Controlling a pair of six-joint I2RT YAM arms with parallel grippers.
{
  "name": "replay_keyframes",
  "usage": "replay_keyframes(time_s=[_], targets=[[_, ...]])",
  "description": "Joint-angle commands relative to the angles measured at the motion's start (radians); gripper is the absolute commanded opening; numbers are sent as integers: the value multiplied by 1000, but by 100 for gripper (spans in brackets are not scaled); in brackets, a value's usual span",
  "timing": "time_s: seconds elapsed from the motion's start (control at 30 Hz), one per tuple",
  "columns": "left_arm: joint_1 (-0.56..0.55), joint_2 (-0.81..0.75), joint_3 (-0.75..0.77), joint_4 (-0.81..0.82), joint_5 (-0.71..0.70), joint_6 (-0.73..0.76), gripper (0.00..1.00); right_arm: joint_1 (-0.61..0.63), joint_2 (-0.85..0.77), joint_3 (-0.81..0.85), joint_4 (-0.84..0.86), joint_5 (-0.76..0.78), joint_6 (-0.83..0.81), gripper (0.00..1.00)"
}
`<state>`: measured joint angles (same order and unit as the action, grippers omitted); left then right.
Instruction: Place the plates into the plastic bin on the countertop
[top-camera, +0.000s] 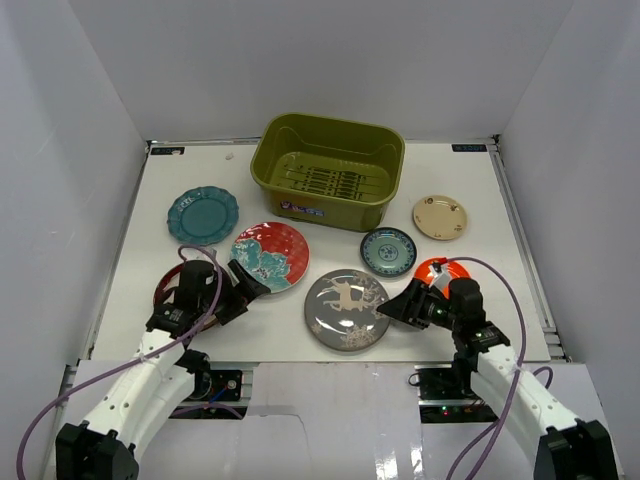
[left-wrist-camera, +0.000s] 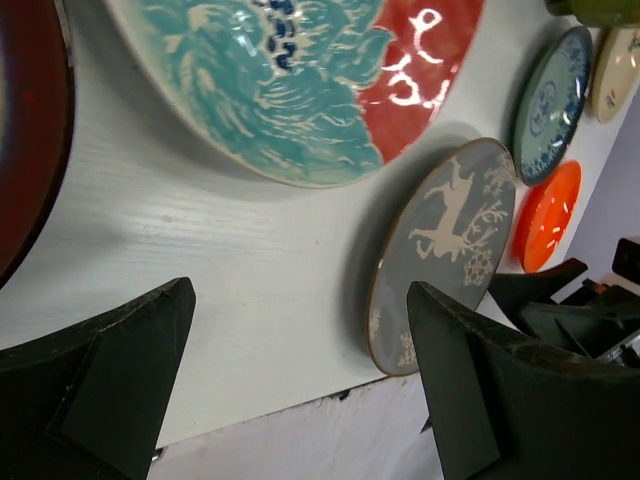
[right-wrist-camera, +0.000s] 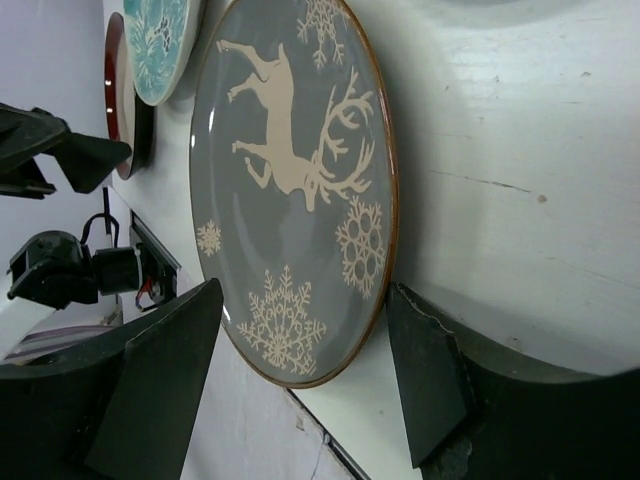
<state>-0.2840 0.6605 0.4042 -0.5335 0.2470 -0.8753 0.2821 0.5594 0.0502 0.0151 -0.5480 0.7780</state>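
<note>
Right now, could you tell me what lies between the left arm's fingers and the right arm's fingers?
The round grey deer-motif plate lies flat between the left fingers and right fingers, clearest in the top view.

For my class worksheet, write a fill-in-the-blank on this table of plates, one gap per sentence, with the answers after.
The olive bin holds ___ plates.
The grey plate shows a ___ among snowflakes.
The left claw and right claw both stand ___.
Missing words: no; deer; open.
</note>
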Motion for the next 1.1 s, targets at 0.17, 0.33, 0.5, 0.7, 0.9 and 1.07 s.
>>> replay_keyframes(time_s=[0.17, 0.33, 0.5, 0.7, 0.9, 1.07], targets=[[2, -24, -122, 127, -123, -169, 96, 123, 258, -205, 400, 129, 124, 45], [0, 5, -151, 174, -173, -188, 96, 123, 126, -188, 346, 166, 153, 8], [0, 48, -222, 309, -176, -225, 96, 123, -179, -41, -25, 154, 109, 8], [-6, 120, -220, 418, -187, -257, 96, 123, -283, 206, -48, 71, 208, 8], [-7, 168, -206, 457, -227, -261, 89, 124, -86, 453, 181, 31, 288, 8], [-17, 206, -199, 469, -206, -249, 88, 123, 59, 539, 226, 42, 271, 8]])
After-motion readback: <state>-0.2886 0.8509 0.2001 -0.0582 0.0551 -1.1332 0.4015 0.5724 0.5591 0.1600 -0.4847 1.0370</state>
